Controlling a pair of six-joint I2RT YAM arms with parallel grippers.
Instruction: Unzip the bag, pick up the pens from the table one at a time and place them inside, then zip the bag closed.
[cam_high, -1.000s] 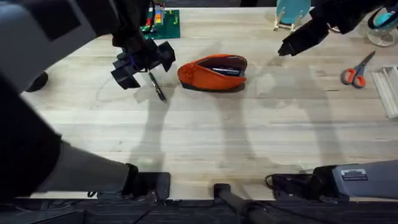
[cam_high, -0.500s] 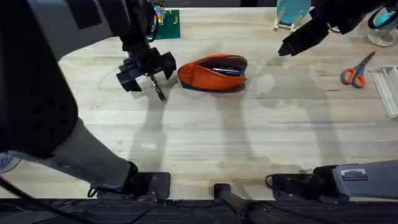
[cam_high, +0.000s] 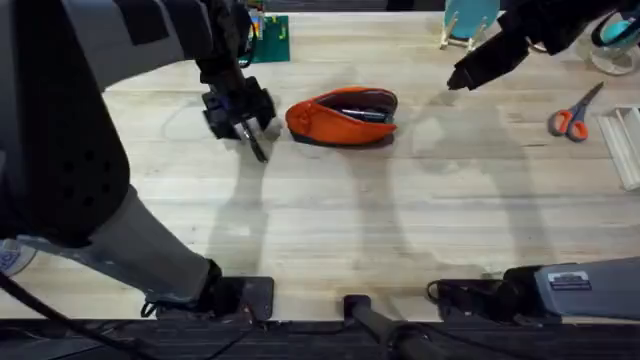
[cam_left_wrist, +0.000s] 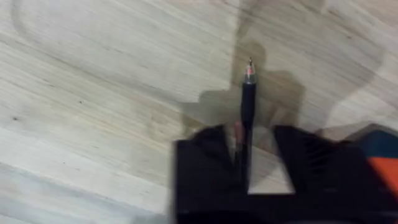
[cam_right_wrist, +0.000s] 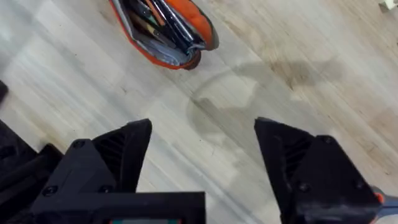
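Note:
The orange bag (cam_high: 343, 115) lies unzipped on the table (cam_high: 330, 220), with dark pens showing inside it (cam_right_wrist: 163, 25). One black pen (cam_high: 253, 144) lies on the wood just left of the bag. My left gripper (cam_high: 240, 112) is low over that pen's far end. In the left wrist view the pen (cam_left_wrist: 247, 109) runs between the two black fingers (cam_left_wrist: 205, 165) of my left gripper (cam_left_wrist: 249, 158), which stands open astride it. My right gripper (cam_high: 466, 70) hovers open to the right of the bag, with nothing between its fingers (cam_right_wrist: 124, 152).
Orange-handled scissors (cam_high: 573, 117) and a white tray (cam_high: 628, 140) sit at the right edge. A green plate with coloured pieces (cam_high: 266, 34) is at the back left, and a blue stand (cam_high: 468, 22) at the back right. The front half of the table is bare wood.
My left gripper has dropped and shifted right, closing in over the pen's far end. The right arm, the bag and the pen have stayed put.

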